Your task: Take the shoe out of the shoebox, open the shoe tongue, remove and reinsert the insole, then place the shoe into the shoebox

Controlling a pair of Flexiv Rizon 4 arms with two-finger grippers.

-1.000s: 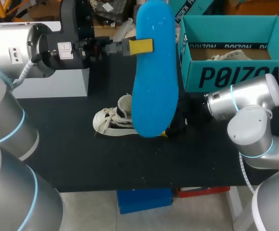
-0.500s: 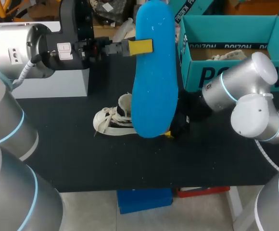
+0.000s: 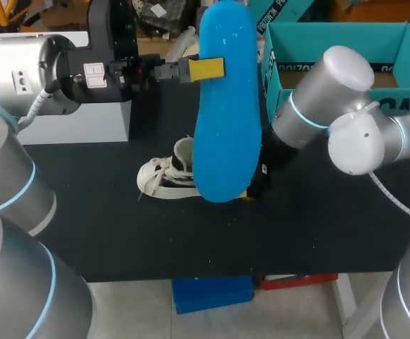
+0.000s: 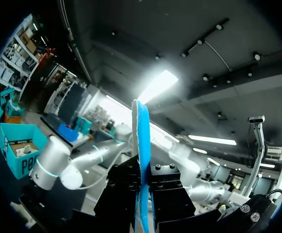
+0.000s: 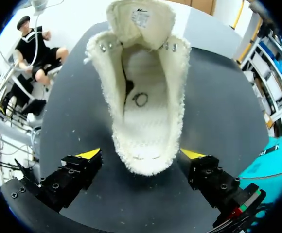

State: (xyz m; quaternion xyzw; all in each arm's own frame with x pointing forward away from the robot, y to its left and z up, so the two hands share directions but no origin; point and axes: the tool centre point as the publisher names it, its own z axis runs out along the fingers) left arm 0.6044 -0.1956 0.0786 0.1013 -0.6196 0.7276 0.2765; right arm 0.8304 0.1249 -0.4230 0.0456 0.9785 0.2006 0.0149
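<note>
Left gripper (image 3: pixel 206 68): my fingers clamped flat on both faces of the insole (image 3: pixel 226 120), which I hold raised.
Right gripper (image 5: pixel 141 154): my fingers spread wide, flanking the shoe (image 5: pixel 143 97) heel, no grip.

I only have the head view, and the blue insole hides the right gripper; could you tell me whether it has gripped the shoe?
Observer: No. The right gripper is open, its fingers either side of the heel of the shoe.
Operator: Is the shoe opened up?
Observer: Yes, the tongue is folded back and no insole lies inside.
Operator: And the left grip?
Observer: The left gripper is shut on the insole, seen edge-on.
</note>
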